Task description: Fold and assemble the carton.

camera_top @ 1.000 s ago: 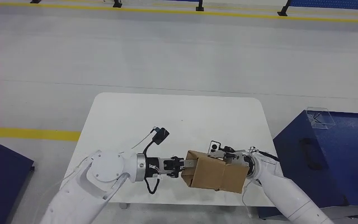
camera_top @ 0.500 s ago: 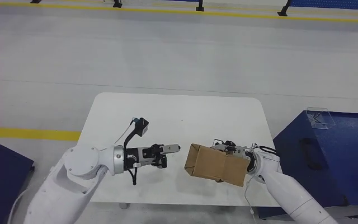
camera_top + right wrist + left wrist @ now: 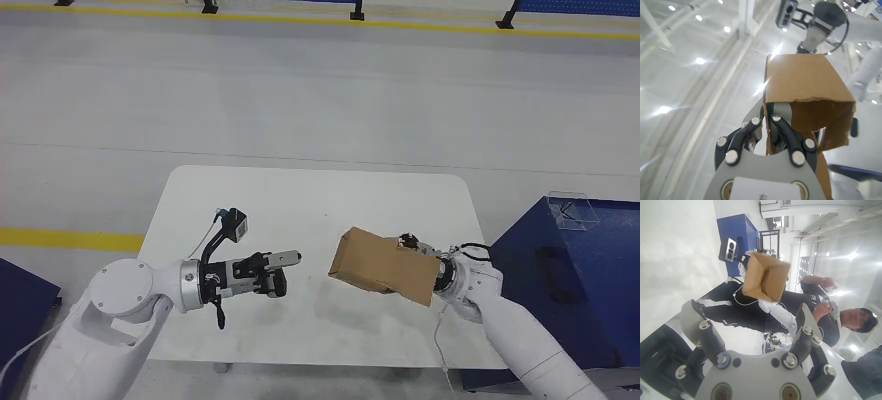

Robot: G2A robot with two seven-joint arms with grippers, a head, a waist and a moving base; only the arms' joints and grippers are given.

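Note:
A brown carton [image 3: 383,264], folded into an open-ended tube, hangs tilted above the right half of the white table [image 3: 300,200]. My right gripper [image 3: 428,268] is shut on its right end; in the right wrist view the gripper [image 3: 767,115] pinches one carton [image 3: 806,79] wall between its fingers. My left gripper [image 3: 287,264] stands open over the table's left-middle, a short gap away from the carton's left end. In the left wrist view, the carton [image 3: 766,275] floats beyond the open left gripper [image 3: 746,304], its partly folded end flaps facing the camera.
A blue cabinet [image 3: 570,260] stands just off the table's right edge, close to the right arm. The back half of the table is bare, and the front edge lies near both arms.
The left gripper has drawn back to the left. The right gripper has carried the carton toward the back of the table.

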